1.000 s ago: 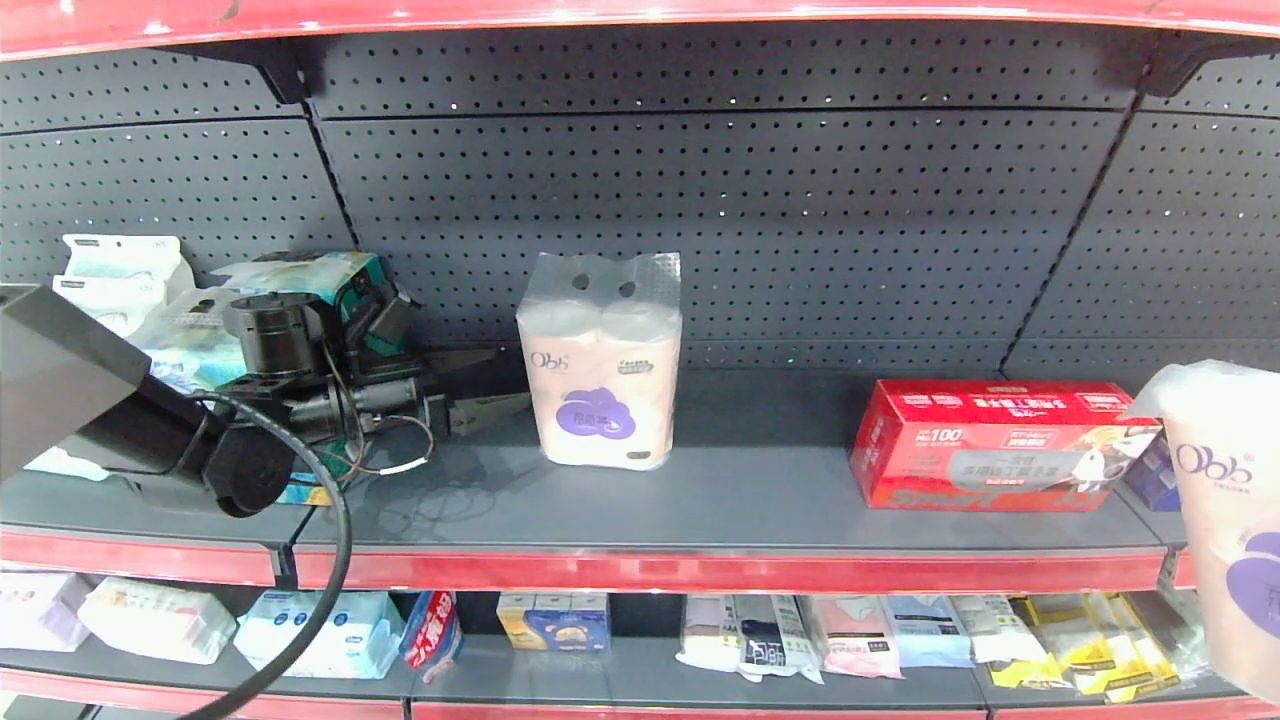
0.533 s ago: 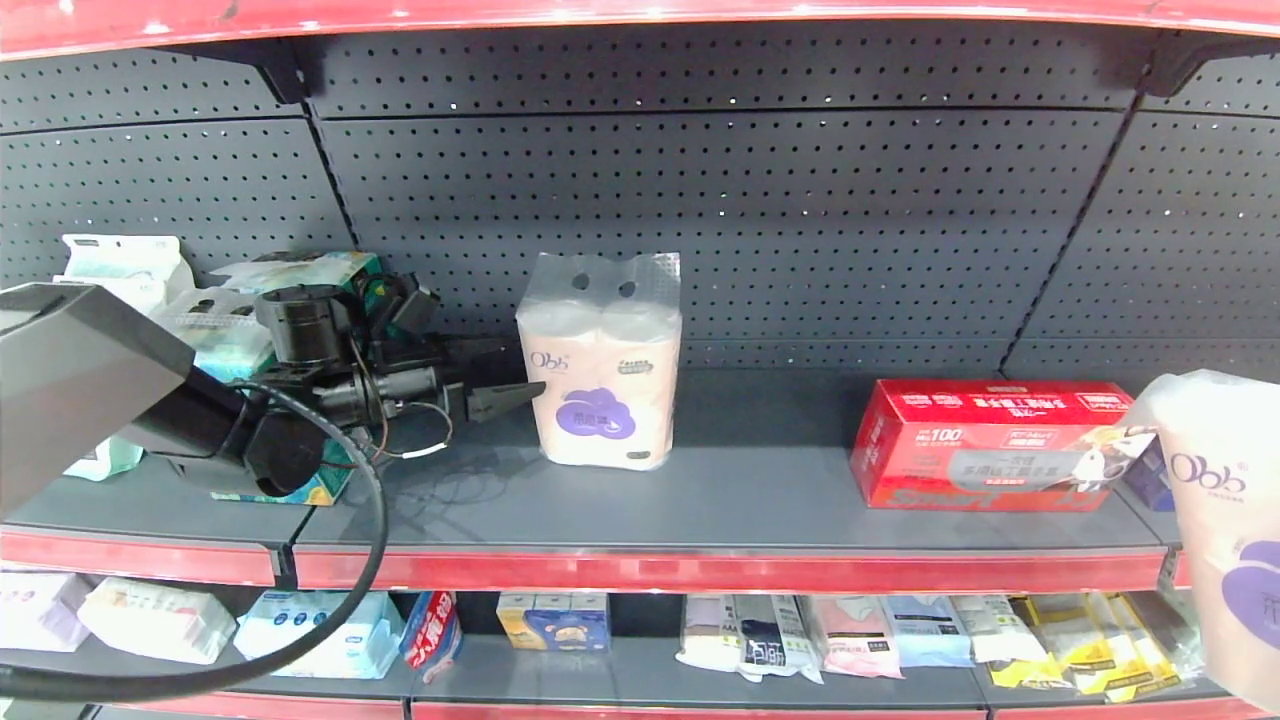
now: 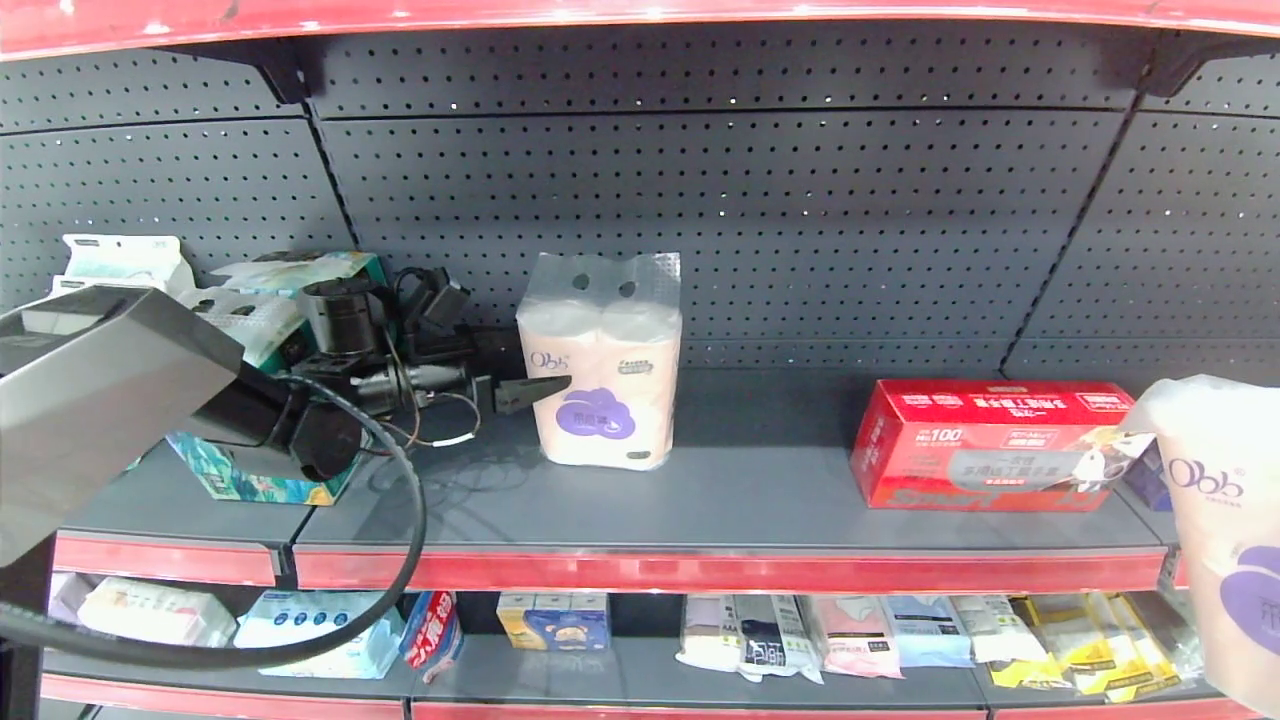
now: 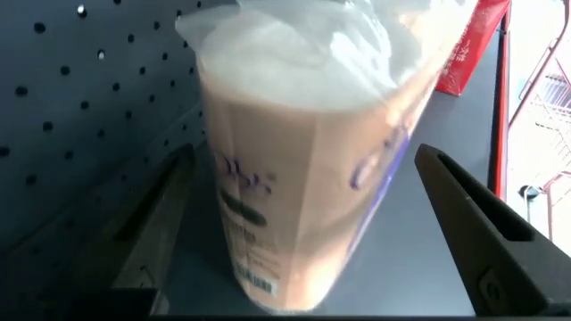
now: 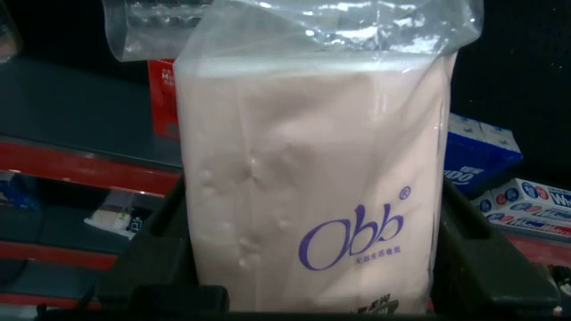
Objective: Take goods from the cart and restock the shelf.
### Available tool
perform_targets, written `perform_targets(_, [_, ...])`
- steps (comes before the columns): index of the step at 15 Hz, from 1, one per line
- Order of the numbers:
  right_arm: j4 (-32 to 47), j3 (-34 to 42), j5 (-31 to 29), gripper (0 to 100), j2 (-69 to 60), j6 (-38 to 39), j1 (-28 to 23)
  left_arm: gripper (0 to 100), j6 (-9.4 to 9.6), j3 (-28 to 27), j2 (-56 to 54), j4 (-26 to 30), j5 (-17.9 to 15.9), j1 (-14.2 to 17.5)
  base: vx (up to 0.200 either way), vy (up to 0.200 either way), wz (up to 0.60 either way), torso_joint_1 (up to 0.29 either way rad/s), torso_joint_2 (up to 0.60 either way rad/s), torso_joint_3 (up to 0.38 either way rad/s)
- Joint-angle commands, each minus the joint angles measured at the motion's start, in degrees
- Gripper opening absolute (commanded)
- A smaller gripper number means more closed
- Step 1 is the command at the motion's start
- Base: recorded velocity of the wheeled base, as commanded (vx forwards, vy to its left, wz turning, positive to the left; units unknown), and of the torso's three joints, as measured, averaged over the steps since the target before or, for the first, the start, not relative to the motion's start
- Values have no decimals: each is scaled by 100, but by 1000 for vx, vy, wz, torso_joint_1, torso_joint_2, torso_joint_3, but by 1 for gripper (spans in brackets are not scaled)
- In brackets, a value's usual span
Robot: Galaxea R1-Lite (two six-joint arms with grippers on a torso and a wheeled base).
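Plastic-wrapped tissue pack (image 3: 600,365) stood mid-frame on the shelf (image 3: 760,500), between wide-spread fingers of the left gripper (image 3: 537,365); right gripper (image 5: 321,267) clamped another pack (image 3: 1225,540) lower right. An off-centre squeeze could topple the standing one.

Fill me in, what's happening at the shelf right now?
The left gripper is open with its fingers on either side of the toilet paper pack standing on the shelf, not clamping it. The right gripper holds a second pack off to the right, beyond the red box, not yet shelved.
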Motion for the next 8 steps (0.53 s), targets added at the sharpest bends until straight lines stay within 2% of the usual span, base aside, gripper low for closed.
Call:
perform_targets(1, [-2, -1, -1, 0, -5, -1, -1, 100, -3, -153, 139, 0, -18, -19, 0, 0, 0, 0, 0, 0])
perform_targets(5, [-2, 25, -10, 0, -5, -1, -1, 100, -56, -206, 218, 8, -106, -63, 0, 0, 0, 0, 0, 0])
perform_targets(8, [-2, 34, -10, 0, -14, -1, -1, 100, -74, -461, 385, -27, -123, -134, 0, 0, 0, 0, 0, 0])
